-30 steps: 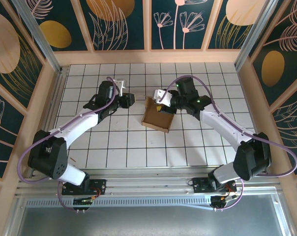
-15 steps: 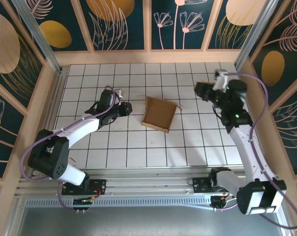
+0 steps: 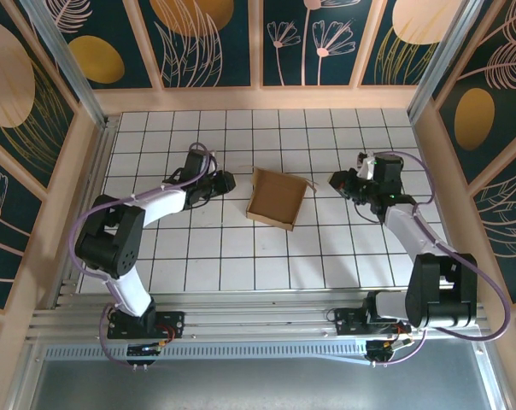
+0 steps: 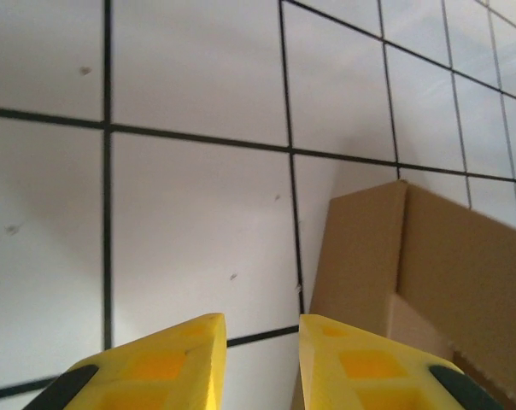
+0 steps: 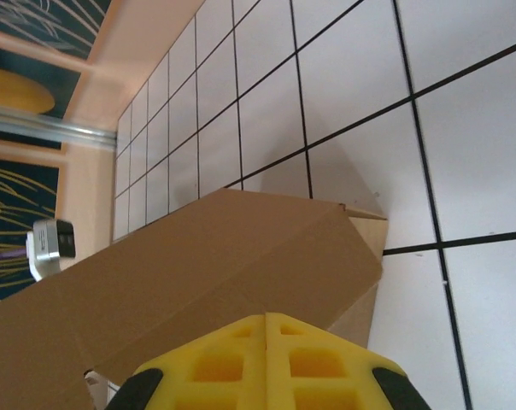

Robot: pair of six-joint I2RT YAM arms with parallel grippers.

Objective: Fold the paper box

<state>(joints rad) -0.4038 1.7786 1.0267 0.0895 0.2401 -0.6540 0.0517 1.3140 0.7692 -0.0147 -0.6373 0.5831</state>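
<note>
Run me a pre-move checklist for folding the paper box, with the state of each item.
1. Paper box resting on the table, touched by neither gripper: ok.
2. Left gripper jaws apart and empty: ok.
3. Left gripper facing the box's left wall, with a gap to it: ok.
4. Right gripper ready to grasp: not ok, its fingers are pressed together on nothing.
5. Right gripper clear of the box's right side in the top view: ok.
6. All flaps and tabs tucked in: not ok, a tab sticks out.
</note>
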